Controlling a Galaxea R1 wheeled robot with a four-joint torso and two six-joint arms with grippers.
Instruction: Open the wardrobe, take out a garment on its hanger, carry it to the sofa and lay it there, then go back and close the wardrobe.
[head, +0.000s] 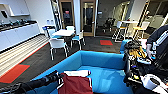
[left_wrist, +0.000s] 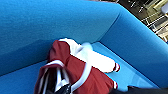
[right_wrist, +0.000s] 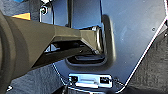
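Head view | sofa (head: 105, 62) holds garment (head: 75, 85) on hanger (left_wrist: 82, 75) | left pincer (head: 56, 76) beside it, grip unclear

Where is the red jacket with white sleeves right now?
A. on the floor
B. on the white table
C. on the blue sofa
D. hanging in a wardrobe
C: the garment lies on the seat of the sofa, with the left gripper beside it.

White table (head: 63, 32), white chairs (head: 58, 44), red floor mat (head: 106, 42), kitchen counter (head: 17, 26)
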